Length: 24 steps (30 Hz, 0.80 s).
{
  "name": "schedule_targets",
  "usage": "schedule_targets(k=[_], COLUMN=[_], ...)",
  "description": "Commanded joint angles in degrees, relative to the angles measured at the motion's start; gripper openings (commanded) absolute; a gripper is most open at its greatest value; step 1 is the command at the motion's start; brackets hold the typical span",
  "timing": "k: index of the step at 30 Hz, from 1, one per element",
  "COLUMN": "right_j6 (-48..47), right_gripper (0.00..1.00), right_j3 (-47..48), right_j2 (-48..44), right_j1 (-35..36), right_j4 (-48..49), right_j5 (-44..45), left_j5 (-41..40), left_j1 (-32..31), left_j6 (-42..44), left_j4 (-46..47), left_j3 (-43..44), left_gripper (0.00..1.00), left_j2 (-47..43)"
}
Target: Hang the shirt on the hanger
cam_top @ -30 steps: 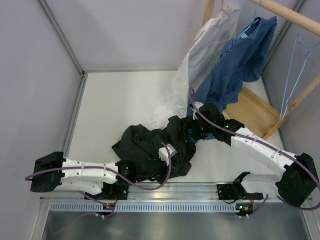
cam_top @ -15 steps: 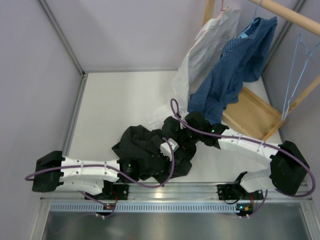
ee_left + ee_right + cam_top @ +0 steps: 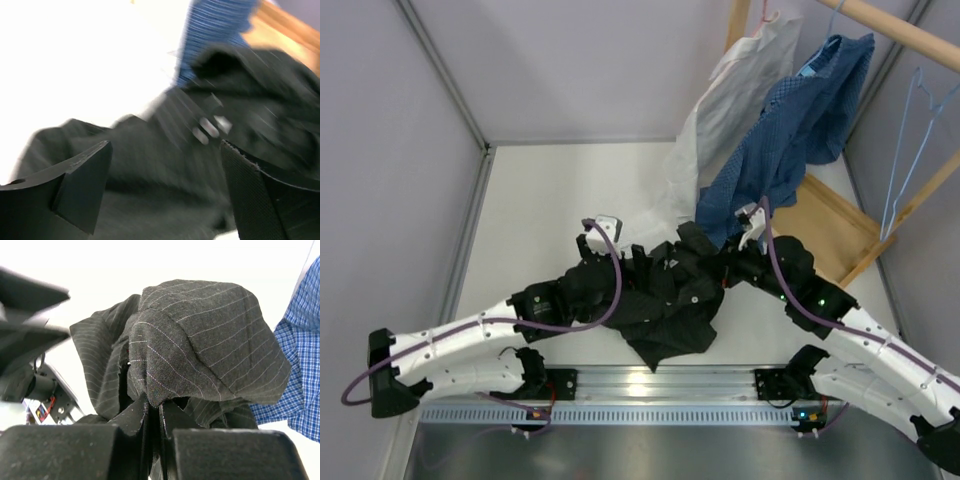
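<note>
The black shirt (image 3: 665, 300) lies crumpled on the white table between my two arms. My right gripper (image 3: 712, 268) is at its right side. In the right wrist view it (image 3: 159, 412) is shut on a fold of the pinstriped shirt (image 3: 200, 335), which bulges above the jaws. My left gripper (image 3: 625, 262) hovers over the shirt's far left part. The blurred left wrist view shows that gripper (image 3: 165, 172) open, its fingers (image 3: 80, 182) wide apart above the dark cloth (image 3: 150, 200) and holding nothing. The light-blue wire hanger (image 3: 910, 140) hangs at the far right, away from both grippers.
A white shirt (image 3: 720, 110) and a blue dotted shirt (image 3: 790, 130) hang from the wooden rail (image 3: 900, 30), their tails reaching the table just behind the black shirt. The rack's wooden base (image 3: 830, 225) sits at right. Grey walls enclose the table; a metal rail (image 3: 650, 385) runs along the near edge.
My left gripper let go of the shirt, opened and swung up to its far side. My right gripper shut on the shirt and rose with it.
</note>
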Motion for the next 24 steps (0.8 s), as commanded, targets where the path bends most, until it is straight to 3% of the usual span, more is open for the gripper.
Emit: schedule_targets(k=[1, 2, 5, 9, 12, 15, 22, 23, 24], right_j6=[-0.3, -0.6, -1.7, -2.9, -3.6, -4.0, -5.4, -5.6, -5.6], right_gripper=[0.0, 0.0, 0.0, 0.0, 0.0, 0.0, 0.0, 0.0, 0.0], right_j3=[-1.6, -2.0, -3.6, -4.4, -4.7, -5.4, -6.8, -7.0, -7.2], right_j2=[-4.0, -5.1, -8.5, -9.5, -9.3, -8.7, -9.2, -9.3, -9.8], right_j1=[-0.6, -0.5, -0.6, -0.6, -0.7, -0.7, -0.6, -0.6, -0.6], right_j4=[4.4, 5.8, 7.4, 7.4, 7.4, 8.6, 10.2, 10.2, 10.1], right_j5=[-1.8, -2.3, -3.8, -5.0, -4.7, -6.5, -9.3, -9.4, -9.5], left_j5=[6.6, 16.7, 28.1, 39.1, 47.4, 50.9, 45.8, 46.0, 46.5], left_j1=[7.2, 12.4, 19.2, 21.3, 21.4, 21.4, 21.6, 21.6, 21.6], left_j6=[5.0, 5.5, 3.1, -1.7, -7.1, -12.5, -20.6, -22.3, -22.9], left_j4=[0.4, 4.3, 10.3, 15.5, 20.7, 24.0, 18.4, 18.5, 18.5], left_j3=[1.4, 0.2, -1.3, -2.1, -3.0, -3.5, -2.1, -2.6, -2.8], left_gripper=[0.89, 0.83, 0.81, 0.73, 0.73, 0.75, 0.76, 0.73, 0.55], left_j2=[2.6, 3.2, 4.5, 9.3, 12.7, 14.7, 17.4, 17.8, 18.1])
